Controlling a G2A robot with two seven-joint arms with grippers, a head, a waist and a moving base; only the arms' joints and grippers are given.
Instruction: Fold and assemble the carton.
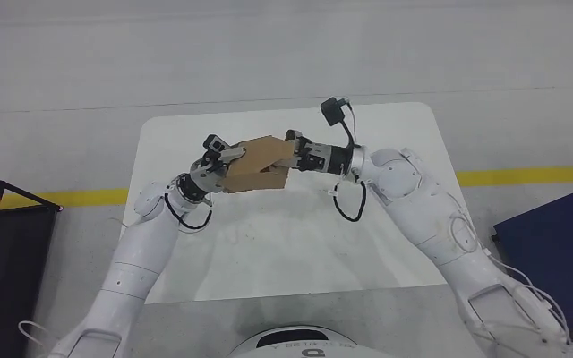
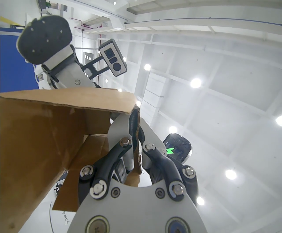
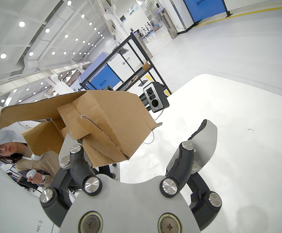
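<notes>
The carton [image 1: 260, 166] is up above the counter [image 1: 269, 255], the left gripper [image 2: 135, 123] clenched on its edge to steady it, while the released right gripper [image 3: 136, 132] seems placed to fold one side in.

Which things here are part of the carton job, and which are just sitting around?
In the job:
carton, partly folded
left tool, shut on a carton flap
right tool, open at the carton's other end

Just about:
table
blue panel
yellow floor line
</notes>
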